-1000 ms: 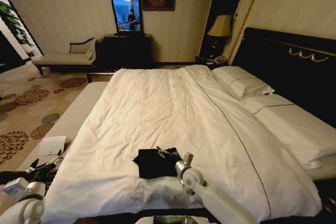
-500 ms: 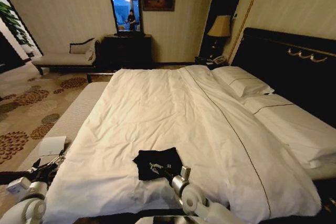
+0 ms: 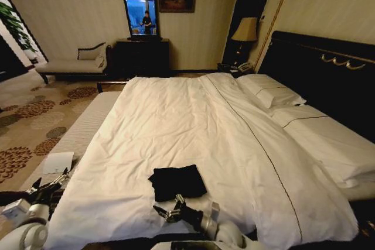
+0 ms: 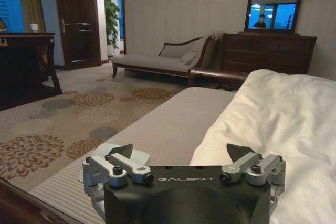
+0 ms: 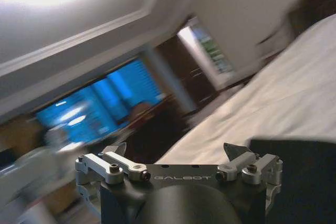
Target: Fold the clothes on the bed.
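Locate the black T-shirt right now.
In the head view, the black T-shirt lies folded on the white duvet by the bed's near side, just beyond the right pincer.

The T-shirt sat folded on the bed by its near side edge, right gripper just in front of it, left gripper off the bed's left corner.
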Robot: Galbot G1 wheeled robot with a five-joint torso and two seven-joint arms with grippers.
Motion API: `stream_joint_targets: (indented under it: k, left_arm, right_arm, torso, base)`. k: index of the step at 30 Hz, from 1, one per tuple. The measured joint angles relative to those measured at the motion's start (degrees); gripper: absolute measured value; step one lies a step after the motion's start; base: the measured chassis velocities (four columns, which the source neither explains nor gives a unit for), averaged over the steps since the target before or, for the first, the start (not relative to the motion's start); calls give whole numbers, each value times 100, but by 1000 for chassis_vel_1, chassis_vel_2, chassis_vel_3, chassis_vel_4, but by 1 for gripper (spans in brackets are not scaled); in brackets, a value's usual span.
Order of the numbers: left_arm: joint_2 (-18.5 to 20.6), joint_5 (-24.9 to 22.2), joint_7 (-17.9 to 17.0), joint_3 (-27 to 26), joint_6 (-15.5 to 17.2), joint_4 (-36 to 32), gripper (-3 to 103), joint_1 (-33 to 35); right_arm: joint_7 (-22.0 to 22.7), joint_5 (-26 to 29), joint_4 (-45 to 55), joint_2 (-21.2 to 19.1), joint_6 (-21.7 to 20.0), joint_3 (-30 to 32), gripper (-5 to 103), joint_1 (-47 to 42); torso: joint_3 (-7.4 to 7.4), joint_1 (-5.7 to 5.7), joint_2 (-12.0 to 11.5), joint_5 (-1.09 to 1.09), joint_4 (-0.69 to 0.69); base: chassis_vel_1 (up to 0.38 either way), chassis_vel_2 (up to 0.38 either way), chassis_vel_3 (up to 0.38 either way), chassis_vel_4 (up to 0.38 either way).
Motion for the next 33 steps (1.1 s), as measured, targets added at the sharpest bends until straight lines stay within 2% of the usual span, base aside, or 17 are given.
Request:
stream_joint_targets:
  k: [2, 3, 5, 7, 10, 13, 21, 26, 30, 33]
  left_arm:
    - [-26, 26, -5, 13, -2, -32, 100, 8]
    - [-26, 26, -5, 13, -2, -32, 100, 8]
    - [-60, 60, -13, 17, -2, -83, 100, 29]
    - [-73, 68, -16, 15, -3, -101, 100, 42]
    - [-90, 76, -25, -24, -2, -153, 100, 89]
    - [-90, 70, -34, -68, -3, -170, 100, 102]
    - [-79, 4, -42, -209, -5, -153, 100, 145]
    - [-90, -6, -47, -238, -24, -93, 100, 159]
    - [-105, -5, -53, -234, -28, -83, 100, 153]
    - [-175, 17, -56, -137, -39, -130, 100, 156]
  right_arm:
    - [641, 122, -65, 126, 20, -48, 100, 297]
    - [641, 122, -65, 126, 20, -48, 100, 297]
    - [1217, 256, -256, 397, 27, -238, 100, 710]
    - [1359, 297, -359, 527, 8, -325, 100, 851]
    - [1799, 364, -823, 1050, -156, -664, 100, 1258]
    - [1940, 395, -1056, 1248, -297, -806, 100, 1416]
    - [1967, 514, -1730, 1679, -479, -1217, 100, 1884]
    - [1771, 508, -2393, 2053, -439, -1429, 100, 2144]
    - [1607, 417, -2785, 2240, -291, -1510, 100, 2244]
    - [1157, 408, -2796, 2287, 37, -1418, 100, 2304]
  torso:
    - [0, 0, 0, -1, 0]
    - [0, 0, 0, -1, 0]
    - [0, 0, 0, -1, 1]
    - [1, 0, 0, -1, 2]
    - [1, 0, 0, 0, 2]
    - [0, 0, 0, -2, 1]
    - [1, 0, 0, -1, 1]
    - [1, 1, 0, -2, 2]
    - [1, 0, 0, -1, 2]
    - [1, 1, 0, -1, 1]
  base:
    - [0, 0, 0, 0]
    - [0, 0, 0, 0]
    - [0, 0, 0, 0]
    - [0, 0, 0, 0]
    - [0, 0, 0, 0]
    - [0, 0, 0, 0]
    - [0, 0, 0, 0]
    - [0, 0, 0, 0]
    - [0, 0, 0, 0]
    - [0, 0, 0, 0]
